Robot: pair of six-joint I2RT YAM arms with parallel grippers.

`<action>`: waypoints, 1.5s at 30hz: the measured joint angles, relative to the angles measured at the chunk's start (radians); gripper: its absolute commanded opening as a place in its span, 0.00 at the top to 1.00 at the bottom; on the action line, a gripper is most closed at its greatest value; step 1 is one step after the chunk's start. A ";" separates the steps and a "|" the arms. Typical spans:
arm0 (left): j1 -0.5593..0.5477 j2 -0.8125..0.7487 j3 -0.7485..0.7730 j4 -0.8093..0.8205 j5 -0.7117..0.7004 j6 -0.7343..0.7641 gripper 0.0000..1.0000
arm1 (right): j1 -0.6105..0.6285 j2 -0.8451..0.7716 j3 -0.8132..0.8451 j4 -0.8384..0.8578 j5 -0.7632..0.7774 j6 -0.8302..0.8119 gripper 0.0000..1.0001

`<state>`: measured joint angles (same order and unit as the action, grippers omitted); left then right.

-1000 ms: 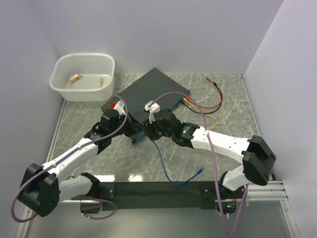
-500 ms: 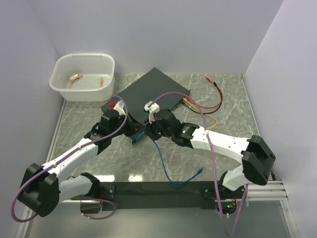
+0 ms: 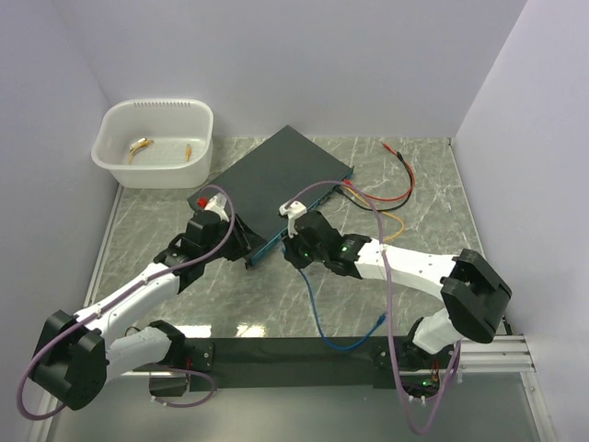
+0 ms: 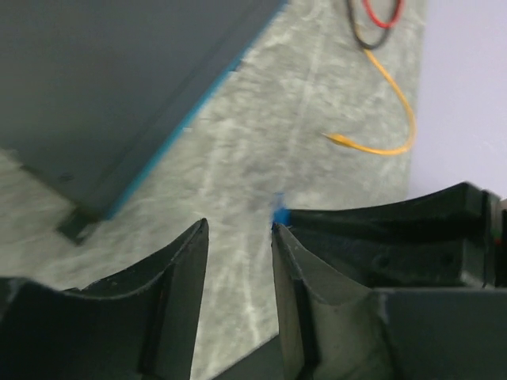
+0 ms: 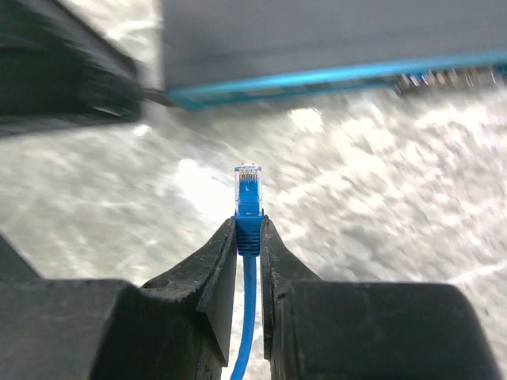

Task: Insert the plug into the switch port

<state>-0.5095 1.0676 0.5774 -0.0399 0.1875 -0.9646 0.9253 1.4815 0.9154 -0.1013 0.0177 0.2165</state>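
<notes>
The flat black box [image 3: 276,177] lies at the back centre, its teal-blue face [image 3: 304,214] turned to the arms. In the right wrist view that face [image 5: 317,79] runs across the top, with a blurred row of switch ports [image 5: 444,77] at its right end. My right gripper [image 5: 248,228] is shut on the blue plug [image 5: 248,190], which points at the face with a gap between them. From above, the right gripper [image 3: 294,250] is just in front of the face. My left gripper [image 3: 239,247] is beside the box's near corner, open and empty [image 4: 238,233].
The blue cable [image 3: 313,308] trails from the right gripper to the near edge, its other plug [image 3: 373,319] lying loose. Red, black and orange cables [image 3: 396,189] lie right of the box. A white tub [image 3: 155,143] stands at the back left.
My right gripper has moved right and down with the plug, away from the box's near corner. My left gripper has drawn back to the left. More of the teal face shows.
</notes>
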 measured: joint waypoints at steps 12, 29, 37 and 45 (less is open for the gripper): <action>0.000 -0.015 -0.075 -0.082 -0.177 0.059 0.59 | -0.058 0.146 0.015 -0.029 0.012 0.019 1.00; 0.000 0.065 -0.091 -0.069 -0.220 0.107 0.61 | -0.145 0.352 0.220 -0.051 0.026 0.016 1.00; 0.000 0.059 -0.102 -0.053 -0.220 0.115 0.62 | -0.151 0.410 0.278 -0.080 0.025 0.006 1.00; 0.000 0.048 -0.111 -0.050 -0.220 0.125 0.63 | -0.154 0.426 0.309 -0.118 0.026 0.006 1.00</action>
<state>-0.5095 1.1152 0.4660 -0.0895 -0.0326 -0.8398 0.7708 1.9079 1.2243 -0.2192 0.0441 0.2222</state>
